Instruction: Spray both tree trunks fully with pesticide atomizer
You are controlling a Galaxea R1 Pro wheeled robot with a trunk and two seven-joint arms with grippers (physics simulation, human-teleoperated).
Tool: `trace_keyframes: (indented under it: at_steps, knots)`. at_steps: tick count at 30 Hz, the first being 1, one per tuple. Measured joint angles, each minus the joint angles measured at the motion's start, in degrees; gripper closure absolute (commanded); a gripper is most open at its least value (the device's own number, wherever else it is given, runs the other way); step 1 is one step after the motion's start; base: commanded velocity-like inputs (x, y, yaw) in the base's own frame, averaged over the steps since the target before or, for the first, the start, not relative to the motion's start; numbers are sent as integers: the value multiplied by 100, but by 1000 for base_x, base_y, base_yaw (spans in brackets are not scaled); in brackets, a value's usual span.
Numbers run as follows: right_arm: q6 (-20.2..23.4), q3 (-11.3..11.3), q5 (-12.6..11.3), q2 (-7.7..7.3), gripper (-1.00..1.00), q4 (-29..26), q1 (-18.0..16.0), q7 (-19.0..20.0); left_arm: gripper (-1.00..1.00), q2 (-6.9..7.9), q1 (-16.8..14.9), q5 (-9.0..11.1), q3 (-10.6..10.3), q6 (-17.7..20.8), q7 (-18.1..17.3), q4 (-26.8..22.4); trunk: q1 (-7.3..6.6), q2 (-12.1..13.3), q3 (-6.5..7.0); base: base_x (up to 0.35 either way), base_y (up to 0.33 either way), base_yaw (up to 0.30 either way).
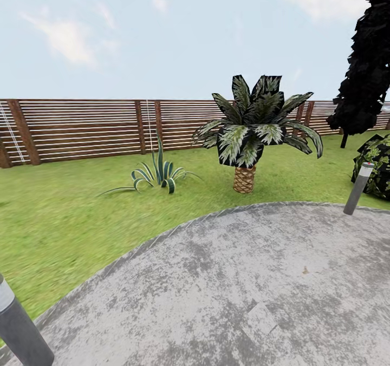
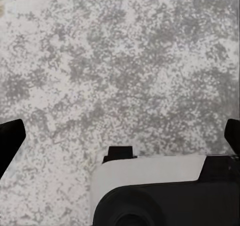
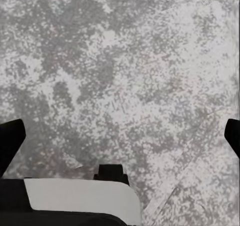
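1. On the lawn [image 1: 65, 220] of the garden, the head view showed a short palm [image 1: 254, 133] before the fence [image 1: 81, 128].
2. Each wrist view showed speckled paving [image 2: 130, 60]: left gripper [image 2: 120, 136] and right gripper [image 3: 120, 136] spread, empty.

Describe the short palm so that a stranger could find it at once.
Look at the wooden fence across the lawn. In front of it, just beyond the grey paving, stands the short palm. Its woven tan trunk sets it apart from the spiky striped plant beside it.
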Motion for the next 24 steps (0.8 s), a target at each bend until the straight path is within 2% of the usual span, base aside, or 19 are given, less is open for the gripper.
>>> trace_keyframes:
  at_steps: [3,6,14,17,24]
  knots:
    - [-7,-6,-6,0,-100,-495,-55,0,-100,49,-28,9,5,-5,0,-293,0,0,0,0,0,0]
    - [-12,-9,-13,1,-100,-758,-245,0,-100,68,-185,18,4,-11,-1,-542,0,0,1,0,0,0]
    - [-12,-10,-14,1,-100,-831,-870,0,-100,75,-730,14,-1,-20,-2,-672,0,0,0,0,0,0]
    - [-12,-10,-13,1,-100,-811,-944,3,-100,62,-843,-18,-13,-22,-1,-669,0,0,0,0,0,0]
    - [-5,24,17,3,-100,-772,-970,44,-100,96,-864,73,72,-20,-17,-614,0,0,-1,0,0,0]
